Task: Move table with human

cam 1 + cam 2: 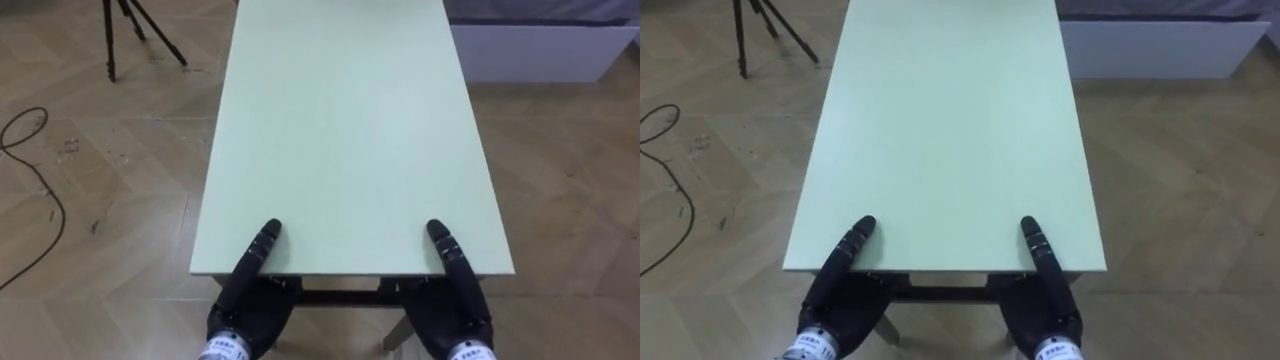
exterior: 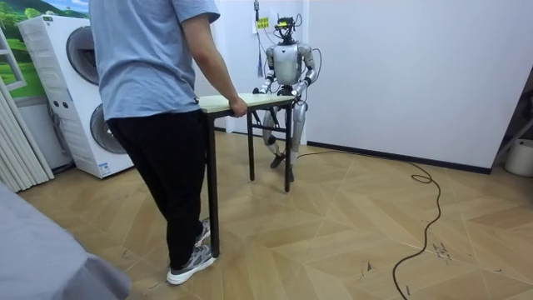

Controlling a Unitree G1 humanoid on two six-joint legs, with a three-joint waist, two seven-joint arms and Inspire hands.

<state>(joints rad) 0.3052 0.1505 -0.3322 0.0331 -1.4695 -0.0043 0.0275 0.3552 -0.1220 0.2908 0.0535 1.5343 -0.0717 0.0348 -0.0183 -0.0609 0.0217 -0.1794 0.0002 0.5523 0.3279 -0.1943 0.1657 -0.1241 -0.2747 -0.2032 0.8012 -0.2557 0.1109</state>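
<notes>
One pale green rectangular table [image 1: 350, 130] on dark metal legs spans robot to person [image 2: 154, 100], who grips its far edge. It looks stiff, smooth-topped and moderately heavy, so it is best held at the short edges near the corners. The black left hand [image 1: 247, 303] and black right hand [image 1: 452, 308] each lay a thumb on the near edge. Their hold underneath cannot be told.

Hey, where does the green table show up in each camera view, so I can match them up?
Left eye view: the table runs up the middle, from near the bottom edge to the top edge.
Right eye view: table likewise, a little further left.
Room view: table left of centre, between the person and the robot.
Shared landmark: the short end where the robot's left hand and right hand are.
</notes>
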